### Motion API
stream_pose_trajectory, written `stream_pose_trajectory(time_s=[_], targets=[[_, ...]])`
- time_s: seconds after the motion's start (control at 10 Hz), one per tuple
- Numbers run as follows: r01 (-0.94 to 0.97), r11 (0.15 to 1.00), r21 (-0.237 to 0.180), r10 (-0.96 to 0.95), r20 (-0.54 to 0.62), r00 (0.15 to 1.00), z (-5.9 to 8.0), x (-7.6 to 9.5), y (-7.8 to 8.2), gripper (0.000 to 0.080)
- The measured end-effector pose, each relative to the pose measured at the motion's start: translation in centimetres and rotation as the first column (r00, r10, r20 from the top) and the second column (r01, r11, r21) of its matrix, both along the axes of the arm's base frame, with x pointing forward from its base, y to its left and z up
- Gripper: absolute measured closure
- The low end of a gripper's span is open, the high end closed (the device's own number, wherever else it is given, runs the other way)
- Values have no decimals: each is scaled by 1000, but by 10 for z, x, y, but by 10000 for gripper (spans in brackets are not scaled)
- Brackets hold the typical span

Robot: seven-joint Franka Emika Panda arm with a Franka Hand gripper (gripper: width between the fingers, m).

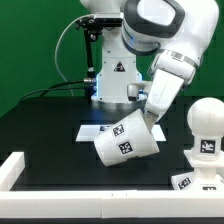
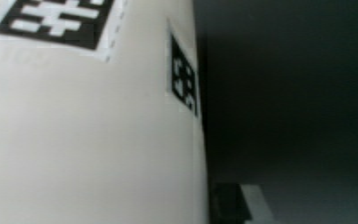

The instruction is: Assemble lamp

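The shade [image 1: 126, 141] was held tilted in the gripper [image 1: 143, 118] (fingers hidden), near the bulb [image 1: 205, 127]; it was not yet put on.

A black-and-white triangular warning sign [image 1: 118, 68] stands on the arm's base [image 1: 113, 80]. Black-and-white square tags, bearing no letters or numbers, mark the shade [image 1: 127, 139], the bulb [image 1: 206, 128] and the marker board [image 1: 102, 129]. No readable words appear.

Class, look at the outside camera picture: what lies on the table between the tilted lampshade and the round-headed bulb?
Nothing: in the exterior view only bare black table separates the shade from the bulb.
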State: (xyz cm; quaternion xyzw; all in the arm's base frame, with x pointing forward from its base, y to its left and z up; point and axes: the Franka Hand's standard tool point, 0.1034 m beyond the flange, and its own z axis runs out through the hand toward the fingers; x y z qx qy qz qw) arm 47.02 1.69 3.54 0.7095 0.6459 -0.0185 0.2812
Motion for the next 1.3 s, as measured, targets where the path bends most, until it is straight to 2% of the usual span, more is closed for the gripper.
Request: stream_pose_trajectory(time_s=[0.1, 0.3, 0.4, 0.7, 0.9, 1.0, 1.3], targets=[[-118, 992, -47, 117, -10, 993, -3, -2, -11, 758], [-178, 981, -72, 185, 104, 977, -3, -4, -28, 758], [-139, 989, -54, 145, 138, 980, -1, -4, -36, 758], [-218, 958, -188, 265, 280, 923, -1, -2, -55, 758], [-374, 866, -333, 434, 128, 892, -13, -3, -74, 758], [-425, 820, -383, 486, 74, 871, -15, -2, -71, 758], [-503, 738, -450, 563, -1, 827, -21, 0, -53, 758]])
